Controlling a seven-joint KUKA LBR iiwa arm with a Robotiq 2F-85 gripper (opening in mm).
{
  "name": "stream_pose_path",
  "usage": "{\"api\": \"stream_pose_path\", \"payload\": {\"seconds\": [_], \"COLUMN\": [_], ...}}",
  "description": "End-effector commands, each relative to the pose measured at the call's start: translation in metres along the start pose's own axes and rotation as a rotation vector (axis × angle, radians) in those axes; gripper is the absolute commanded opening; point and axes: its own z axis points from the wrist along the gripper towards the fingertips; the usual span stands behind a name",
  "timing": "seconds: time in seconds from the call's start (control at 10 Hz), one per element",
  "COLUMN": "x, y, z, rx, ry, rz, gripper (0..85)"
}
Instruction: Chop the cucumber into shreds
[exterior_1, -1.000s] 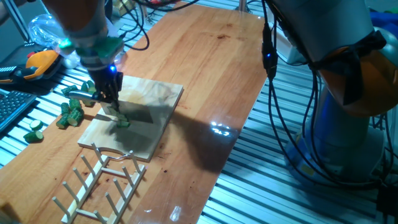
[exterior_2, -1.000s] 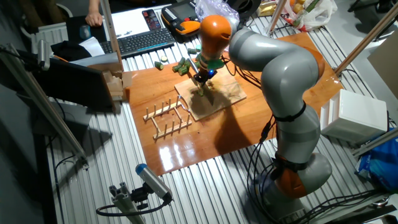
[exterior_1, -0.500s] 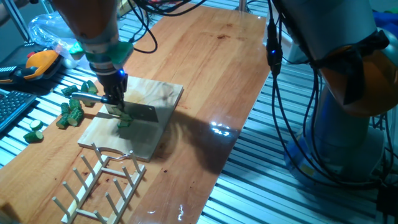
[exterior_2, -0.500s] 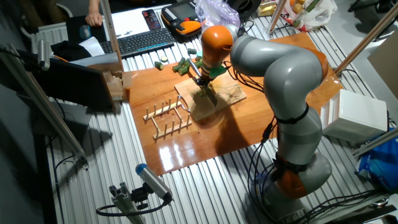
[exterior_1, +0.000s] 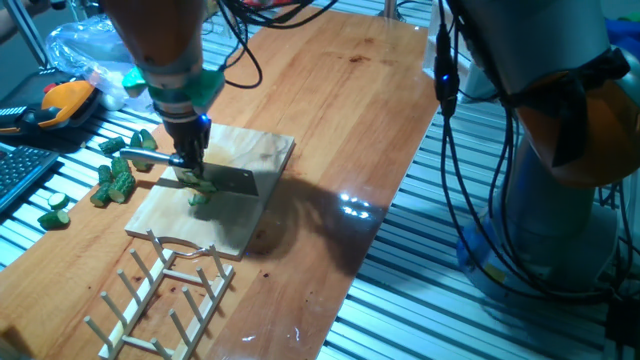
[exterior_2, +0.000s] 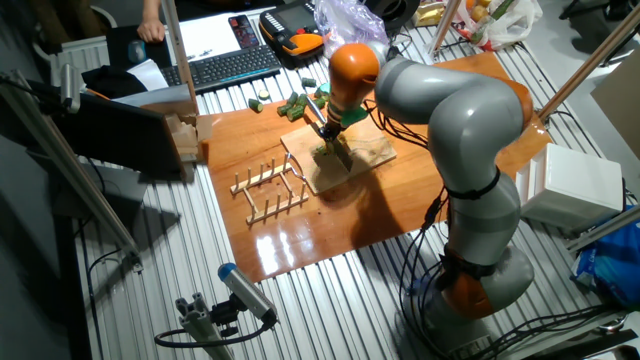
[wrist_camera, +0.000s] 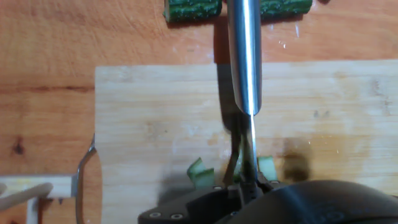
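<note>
My gripper (exterior_1: 190, 165) hangs over the wooden board (exterior_1: 255, 150) and is shut on a knife (exterior_1: 228, 181), whose silver handle (exterior_1: 138, 153) points left. Under the blade the cucumber lies as shreds (exterior_1: 200, 193), small pale-green bits with dark rind edges. In the hand view the knife (wrist_camera: 244, 56) shows edge-on, running down the middle of the board (wrist_camera: 149, 118). One shred (wrist_camera: 200, 171) lies left of the blade and another shred (wrist_camera: 267, 167) right of it. The other fixed view has the gripper (exterior_2: 326, 130) above the board (exterior_2: 350, 160).
A heap of dark-green cucumber chunks (exterior_1: 115, 180) lies left of the board, and two chunks (wrist_camera: 191, 9) show in the hand view. A wooden dish rack (exterior_1: 165, 295) stands at the board's near end. A keyboard (exterior_2: 225, 65) and an orange device (exterior_1: 65, 100) sit beyond the table.
The gripper with the knife has shifted a little to the right along the board. The cucumber bits beneath it stay in about the same spot.
</note>
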Motion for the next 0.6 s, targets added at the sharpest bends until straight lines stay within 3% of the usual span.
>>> {"api": "stream_pose_path", "payload": {"seconds": [0.0,0.2,0.3,0.5], "x": [0.006,0.001,-0.001,-0.004], "y": [0.003,0.002,0.005,0.008], "z": [0.006,-0.018,-0.028,-0.044], "rx": [-0.009,-0.058,-0.052,-0.069], "ry": [0.019,0.081,0.095,0.119], "rz": [0.001,0.036,0.048,0.065], "gripper": [0.0,0.0,0.0,0.0]}}
